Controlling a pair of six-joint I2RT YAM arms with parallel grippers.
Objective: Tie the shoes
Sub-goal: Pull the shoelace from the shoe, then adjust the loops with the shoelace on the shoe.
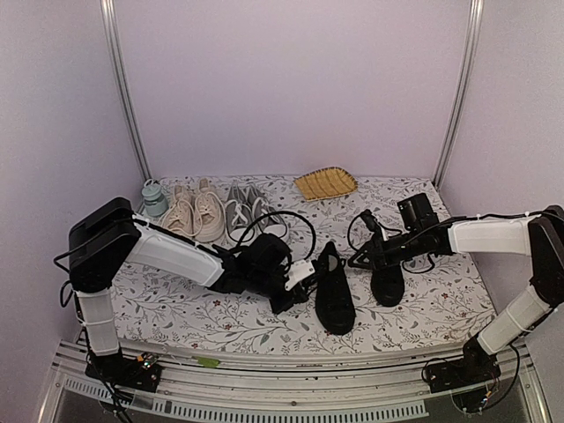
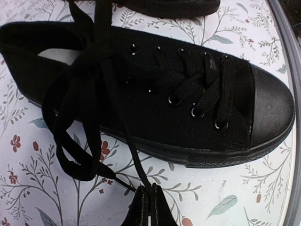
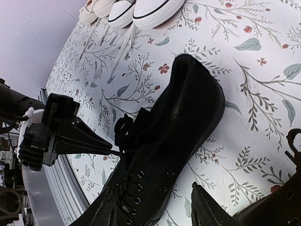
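Subject: the black shoes stand about mid-table on the patterned table, toward its near edge. The left black shoe points its toe to the near edge; the right black shoe stands just beside it on the right; the left one's laces are already crossed and looped at the throat. The beige pair and the grey pair stand at the far left, well apart from the work; a woven tray lies at the far edge.

Left gripper: closed, pinching one strand of lace of the left black shoe at its very fingertips. The strand runs taut from the throat of the shoe, across its side, down to the pinch; a slack loop lies over the same side onto the table. Whether the pinched strand is the free end cannot be told.

Right gripper: between the two black shoes, reaching toward the left one, jaws standing apart; nothing is seen between them.

Assessment: the step in hand appears to be pulling tight the looped laces of the left black shoe. Recommended: pull low and steadily along the line of the strand, so the shoe neither drags nor tips; the hold is shallow and may slip under a jerk; keep the slack loop out of the pull, lest it snag. The right gripper would serve best by taking the other strand or steadying the shoe.
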